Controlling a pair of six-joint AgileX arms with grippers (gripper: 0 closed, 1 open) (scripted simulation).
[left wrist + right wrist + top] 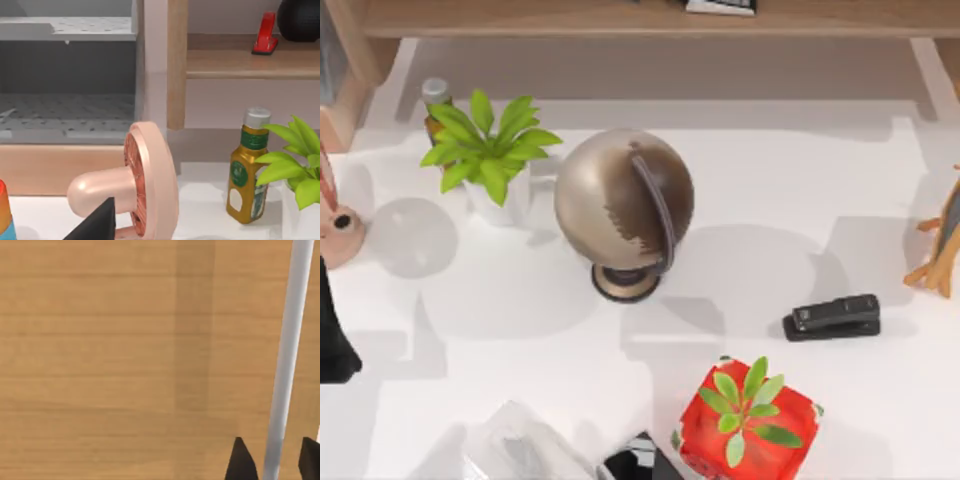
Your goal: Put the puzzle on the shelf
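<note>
The puzzle is out of view. The shelf (620, 18) is a long light-brown board across the far edge of the table; the left wrist view also shows a shelf board (250, 62), carrying a red stapler-like item (265, 34). My right gripper (275, 462) is open, its two dark fingertips (242, 460) apart, close to a wide light-brown wooden surface (110, 355), with a white bar (290, 340) running behind the gap. My left arm (335, 340) is at the table's left edge, with one dark fingertip (97, 222) beside a pink desk fan (145, 185).
A globe (625, 210) stands mid-table. A leafy plant in a white pot (490, 150) and a golden bottle (435, 100) are at the back left. A black stapler (832, 317) lies right of centre, and a red plant pot (748, 420) sits near the front.
</note>
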